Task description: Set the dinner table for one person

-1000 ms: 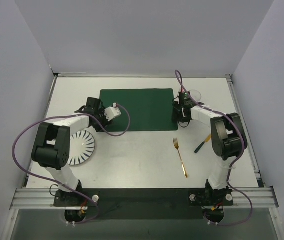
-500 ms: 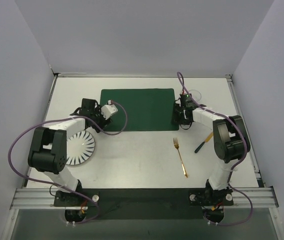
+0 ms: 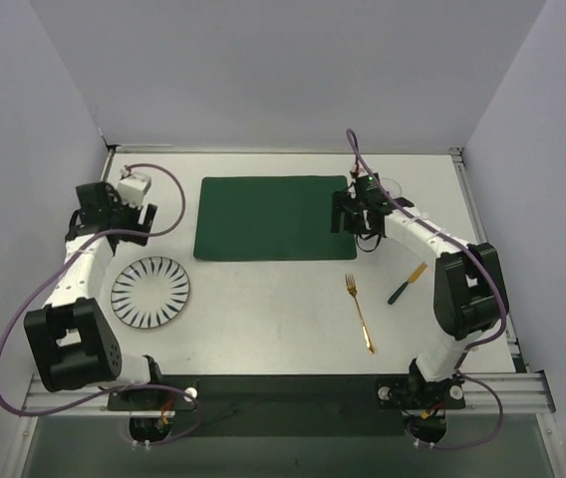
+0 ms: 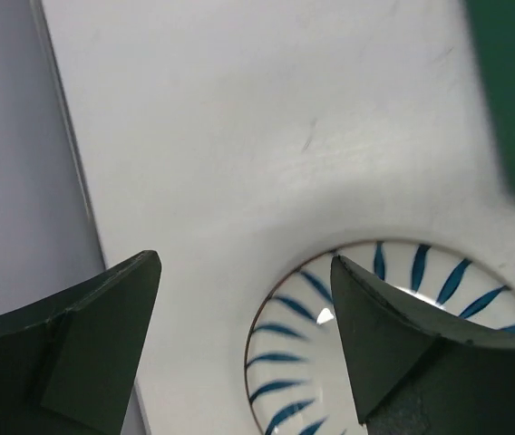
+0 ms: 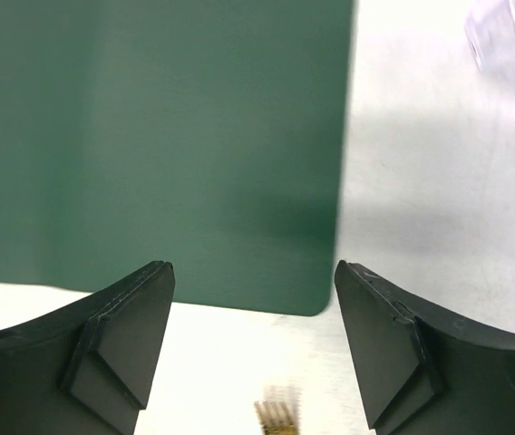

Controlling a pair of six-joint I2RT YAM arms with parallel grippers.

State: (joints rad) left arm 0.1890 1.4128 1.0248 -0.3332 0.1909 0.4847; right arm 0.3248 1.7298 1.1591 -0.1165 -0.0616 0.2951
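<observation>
The dinner table (image 3: 263,319) is a large white top with metal rails. A dark green placemat (image 3: 273,217) lies at its far middle. A white plate with blue rays (image 3: 150,292) lies at the left, and part of it shows in the left wrist view (image 4: 393,344). My left gripper (image 3: 124,225) is open and empty, above the table at the far left, beyond the plate. My right gripper (image 3: 351,219) is open and empty over the placemat's right edge. A gold fork (image 3: 359,312) and a dark knife (image 3: 405,285) lie on the right; the fork's tines show in the right wrist view (image 5: 280,417).
A clear glass (image 3: 389,189) stands beyond the right gripper and shows in the right wrist view (image 5: 510,36). The left rail (image 3: 92,214) and wall are close to the left gripper. The placemat's corner shows in the right wrist view (image 5: 149,136).
My left arm has swung from the placemat's left edge out to the table's far left, uncovering the plate. My right gripper has shifted slightly farther and to the left, over the placemat's right edge.
</observation>
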